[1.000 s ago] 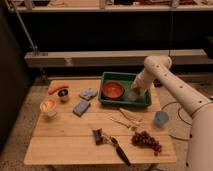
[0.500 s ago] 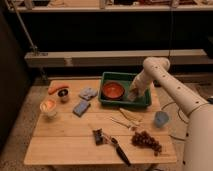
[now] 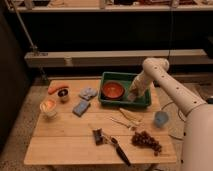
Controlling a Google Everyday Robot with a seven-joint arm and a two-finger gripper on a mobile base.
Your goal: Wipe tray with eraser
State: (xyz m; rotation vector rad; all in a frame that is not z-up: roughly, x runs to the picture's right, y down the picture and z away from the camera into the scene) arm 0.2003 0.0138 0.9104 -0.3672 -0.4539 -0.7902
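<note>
The green tray (image 3: 143, 102) sits at the back right of the wooden tabletop (image 3: 70, 135), with an orange-red bowl (image 3: 113, 90) occupying its left half. The claw (image 3: 133, 95) is lowered into the tray's right half; whether it is clenched or released cannot be determined. A pale block at its tip is probably the eraser (image 3: 133, 97), though contact with the tray floor is not confirmed. Judgement: the eraser is light and rigid, with a soft felt face; hold it across its long sides, felt downward. The tray is light plastic and liable to slide under lateral strokes; the bowl restricts travel leftward.
</note>
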